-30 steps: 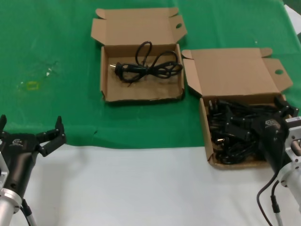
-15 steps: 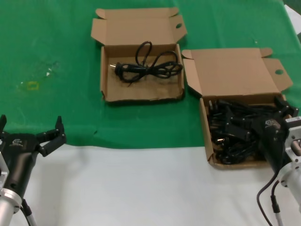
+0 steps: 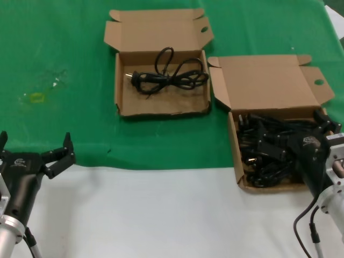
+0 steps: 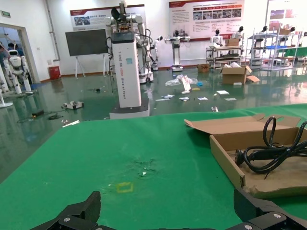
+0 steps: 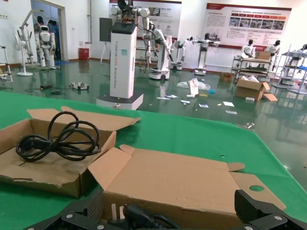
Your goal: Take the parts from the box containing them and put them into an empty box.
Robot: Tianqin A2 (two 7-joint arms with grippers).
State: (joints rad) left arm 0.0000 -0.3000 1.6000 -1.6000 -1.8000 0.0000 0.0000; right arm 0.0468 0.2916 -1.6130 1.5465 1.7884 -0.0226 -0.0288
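The larger cardboard box (image 3: 269, 80) stands at the right, its tray piled with black power cords (image 3: 266, 150). My right gripper (image 3: 298, 130) hangs open low over that pile, holding nothing. In its wrist view a pronged plug (image 5: 129, 215) lies just below the spread fingers (image 5: 252, 211), in front of the box's lid panel (image 5: 172, 182). The smaller box (image 3: 161, 110) sits farther back at the centre with one coiled cord (image 3: 166, 75) inside. My left gripper (image 3: 33, 142) waits open at the near left, over the edge of the green cloth.
A green cloth (image 3: 64, 43) covers the far part of the table, with bare white tabletop (image 3: 161, 215) in front. A small yellow mark (image 3: 36, 98) lies on the cloth at the left. The cloth's edge (image 3: 336, 21) runs close by the larger box.
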